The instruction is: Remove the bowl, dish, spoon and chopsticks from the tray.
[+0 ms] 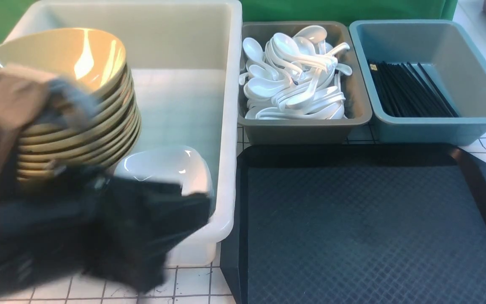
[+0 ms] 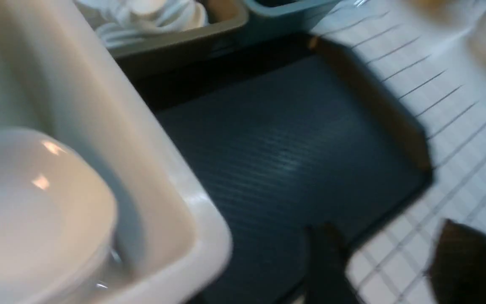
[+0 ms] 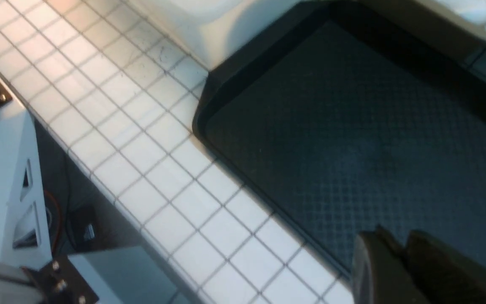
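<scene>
White tub [image 1: 226, 126]: the landmark; it stands on the white tiled surface [image 1: 192, 283], holding both the bowl stack and the dish.
Tray [image 1: 395, 219]: black, diamond-textured, bare of tableware, lying just beside the tub on its right.
Bowl [image 1: 57, 55]: olive-yellow inside, topmost of a stack of like bowls in the tub's left part.
Grey bin [image 1: 357, 114]: just right of the tub's far end, behind the tray, heaped with white spoons [image 1: 293, 80] (the task's own spoon cannot be told from the rest).
Blue bin [image 1: 479, 114]: further right of the tub, past the grey bin, holding black chopsticks [image 1: 411, 90] laid side by side.
Left arm [image 1: 78, 223]: a dark motion-blurred mass across the tub's near left corner.
Dish [image 1: 171, 169]: white, rounded-square, in the tub's near right corner, partly behind the arm.
Left fingers [image 2: 327, 261]: spread apart by the tub's near right corner, with nothing between them.
Right fingers [image 3: 378, 266]: pressed close together, empty, over the tray's near edge, well away from the tub.
</scene>
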